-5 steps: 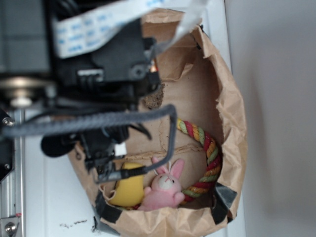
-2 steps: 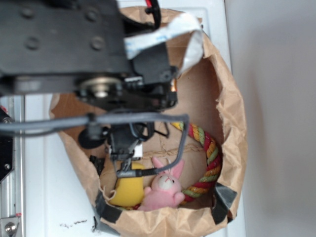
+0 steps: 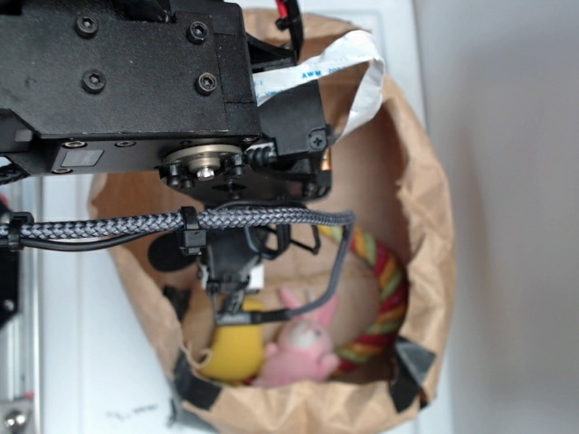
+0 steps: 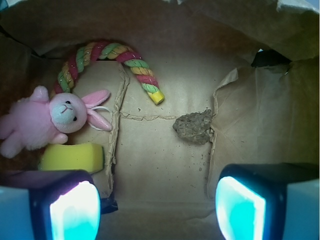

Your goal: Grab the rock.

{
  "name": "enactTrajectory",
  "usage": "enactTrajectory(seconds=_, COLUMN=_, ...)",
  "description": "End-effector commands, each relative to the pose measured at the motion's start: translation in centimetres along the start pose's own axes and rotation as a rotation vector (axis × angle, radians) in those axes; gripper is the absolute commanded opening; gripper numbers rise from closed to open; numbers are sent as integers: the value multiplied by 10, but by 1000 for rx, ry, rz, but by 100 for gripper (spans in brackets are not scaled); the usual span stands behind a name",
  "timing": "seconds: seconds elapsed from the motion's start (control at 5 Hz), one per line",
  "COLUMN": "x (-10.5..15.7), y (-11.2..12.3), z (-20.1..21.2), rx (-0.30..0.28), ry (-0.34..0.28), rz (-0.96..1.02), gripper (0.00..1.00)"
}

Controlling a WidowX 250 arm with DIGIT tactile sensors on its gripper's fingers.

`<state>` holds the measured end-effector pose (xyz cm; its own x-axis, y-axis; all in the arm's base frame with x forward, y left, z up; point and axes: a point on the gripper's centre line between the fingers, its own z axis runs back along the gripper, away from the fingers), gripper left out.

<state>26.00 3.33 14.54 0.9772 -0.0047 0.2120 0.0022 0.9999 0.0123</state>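
Note:
The rock (image 4: 194, 126), a small lumpy grey-brown stone, lies on the brown paper floor of the bag, seen in the wrist view a little right of centre. My gripper (image 4: 157, 212) hangs above the bag floor, open, with nothing between its two glowing cyan pads (image 4: 75, 212). The rock is ahead of the jaws, closer to the right pad, and apart from both. In the exterior view the arm (image 3: 163, 99) covers the rock.
A pink plush bunny (image 4: 47, 120) (image 3: 303, 348) leans over a yellow sponge (image 4: 72, 157) (image 3: 233, 348) at the left. A multicoloured rope (image 4: 117, 57) (image 3: 384, 289) curves along the back. The paper bag's walls (image 3: 430, 244) ring everything, with torn flaps (image 4: 225, 95) right of the rock.
The arm has moved over the bag and gone down, now covering the rock that showed a second ago. The bunny, sponge and rope stay put.

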Motion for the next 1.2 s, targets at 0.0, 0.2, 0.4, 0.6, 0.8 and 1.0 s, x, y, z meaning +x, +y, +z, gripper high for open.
enactTrajectory(seconds=0.0, x=10, y=10, z=14, rx=13, ry=-51, rz=32, gripper=100)
enactTrajectory(seconds=0.2, x=13, y=20, z=-11, rx=19, ry=-109, rz=92, gripper=100)
enactTrajectory(seconds=0.4, x=22, y=26, z=-27, rx=32, ry=-99, rz=113, gripper=100)
enactTrajectory(seconds=0.6, x=25, y=25, z=-40, rx=46, ry=-83, rz=96, gripper=100)
enactTrajectory(seconds=0.8, x=29, y=19, z=-50, rx=33, ry=-74, rz=80, gripper=100)
enactTrajectory(seconds=1.0, x=37, y=10, z=-58, rx=19, ry=-78, rz=55, gripper=100)
